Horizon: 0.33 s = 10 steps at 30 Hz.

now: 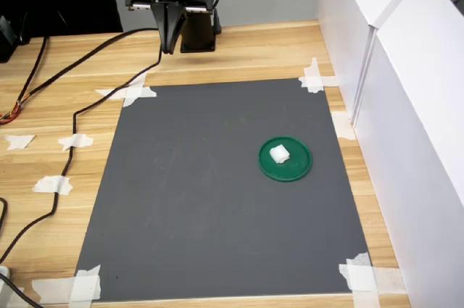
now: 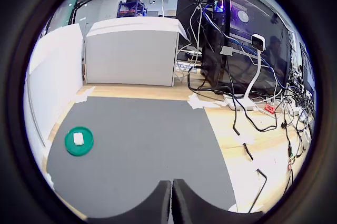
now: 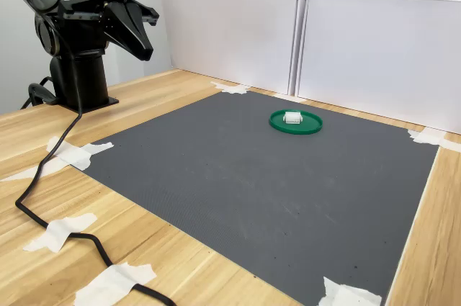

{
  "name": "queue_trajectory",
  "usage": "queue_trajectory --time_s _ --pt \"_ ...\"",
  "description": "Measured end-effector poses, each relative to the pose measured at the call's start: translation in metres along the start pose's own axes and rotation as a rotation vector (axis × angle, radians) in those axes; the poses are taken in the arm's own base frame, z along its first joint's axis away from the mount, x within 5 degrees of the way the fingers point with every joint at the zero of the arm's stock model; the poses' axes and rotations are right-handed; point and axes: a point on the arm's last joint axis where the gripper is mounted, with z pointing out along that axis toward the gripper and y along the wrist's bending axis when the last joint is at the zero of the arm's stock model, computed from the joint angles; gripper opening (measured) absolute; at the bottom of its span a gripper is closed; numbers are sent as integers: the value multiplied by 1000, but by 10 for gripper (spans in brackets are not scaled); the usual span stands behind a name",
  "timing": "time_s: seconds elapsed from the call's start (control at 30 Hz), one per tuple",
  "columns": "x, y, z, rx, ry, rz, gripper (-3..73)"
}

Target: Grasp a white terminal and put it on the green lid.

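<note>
- Right, my end effector (image 1: 168,48) hangs high near my own base at the far edge of the bench (image 1: 246,51), fingers pressed together with nothing between them; in the wrist view the two dark tips (image 2: 171,203) meet along a thin seam.
- And the white terminal (image 1: 279,154) is already sitting on the green lid (image 1: 301,167), a touch off the disc's centre, inside the rim, on the grey mat (image 1: 188,199).
- So the relation that matters: lid and terminal lie well apart from my tips, out across the mat and toward the first exterior view's right, near the white panels (image 1: 406,83). Judging by that, the placing looks done and any coming move is mine alone, clear of the disc.
- Long axis? The terminal is a small, near-cubic block; I can't tell a clear long side from any view.
- Only one arm here, so there's no question of which is nearer.
- What the views trade: the second exterior view, low and side-on, shows the terminal (image 3: 292,117) standing proud above the lid's (image 3: 310,127) raised rim, which the overhead-ish first exterior view flattens.
- Meanwhile the wrist view alone shows my finger seam, and it places the lid (image 2: 69,149) with the terminal (image 2: 78,138) off to one side of my pointing line rather than dead ahead.
</note>
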Motion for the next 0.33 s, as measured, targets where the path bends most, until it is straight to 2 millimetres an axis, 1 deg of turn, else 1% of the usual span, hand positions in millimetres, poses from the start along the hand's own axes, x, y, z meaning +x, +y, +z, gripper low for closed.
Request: queue_trajectory --time_s 0.2,0.33 --pt "-1 3 0 -33 -10 72 -16" --pt "-2 12 -1 -133 -17 36 -16"
